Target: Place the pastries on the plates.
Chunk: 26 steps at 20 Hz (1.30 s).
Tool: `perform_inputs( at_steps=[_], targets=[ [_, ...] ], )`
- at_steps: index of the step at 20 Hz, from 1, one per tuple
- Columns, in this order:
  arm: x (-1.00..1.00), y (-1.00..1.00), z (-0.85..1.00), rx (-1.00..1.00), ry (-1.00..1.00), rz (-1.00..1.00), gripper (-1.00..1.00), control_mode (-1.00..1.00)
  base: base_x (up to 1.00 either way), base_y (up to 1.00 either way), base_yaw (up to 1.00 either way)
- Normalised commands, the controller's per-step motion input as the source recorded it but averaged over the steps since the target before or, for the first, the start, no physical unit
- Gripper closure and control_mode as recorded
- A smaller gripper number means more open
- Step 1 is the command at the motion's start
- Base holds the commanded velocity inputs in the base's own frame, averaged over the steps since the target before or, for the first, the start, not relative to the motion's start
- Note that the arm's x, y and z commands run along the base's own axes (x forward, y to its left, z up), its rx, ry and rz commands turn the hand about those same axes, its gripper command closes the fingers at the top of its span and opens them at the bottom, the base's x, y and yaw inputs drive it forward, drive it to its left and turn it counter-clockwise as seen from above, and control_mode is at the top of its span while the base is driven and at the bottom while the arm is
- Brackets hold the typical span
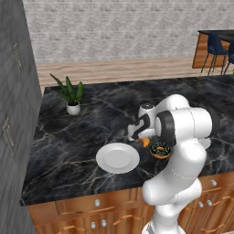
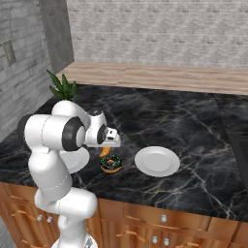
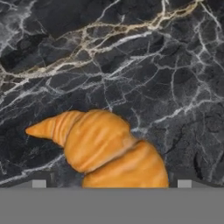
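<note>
Left base view: neither pastry is plated yet, so both placements are left. One plate (image 1: 118, 157) lies bare on the counter (image 1: 82, 137); the croissant (image 1: 145, 142) and donut (image 1: 160, 149) sit just beside each other to its right, the gripper (image 1: 138, 132) low over the croissant.

Right base view: a second plate (image 2: 157, 161) lies bare, right of the donut. Count: two plates, one croissant, one donut, one plant (image 2: 62, 87).

Hand view: the croissant lies on marble between two fingertips (image 3: 39, 183) set wide apart, not touching it.
</note>
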Motion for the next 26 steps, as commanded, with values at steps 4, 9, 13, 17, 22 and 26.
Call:
perform_inputs(
  at_steps=[4, 9, 13, 17, 22, 26],
  targets=[
    [0.13, -0.01, -0.24, 0.00, 0.00, 0.00, -1.00, -1.00, 0.00, 0.00, 0.00],
    [0.00, 0.00, -0.01, 0.00, 0.00, 0.00, 1.00, -1.00, 0.00, 0.00, 0.00],
    [0.00, 0.00, 0.00, 0.00, 0.00, 0.00, 1.00, -1.00, 0.00, 0.00, 0.00],
    [-0.28, 0.00, 0.59, 0.03, -0.08, -0.01, 1.00, -1.00, 0.00, 0.00, 0.00],
    [-0.73, 0.44, 0.84, 0.01, -0.12, -0.03, 1.00, -1.00, 0.00, 0.00, 0.00],
    [-0.64, 0.84, 0.30, 0.00, -0.01, 0.00, 1.00, -1.00, 0.00, 0.00, 0.00]
  ],
)
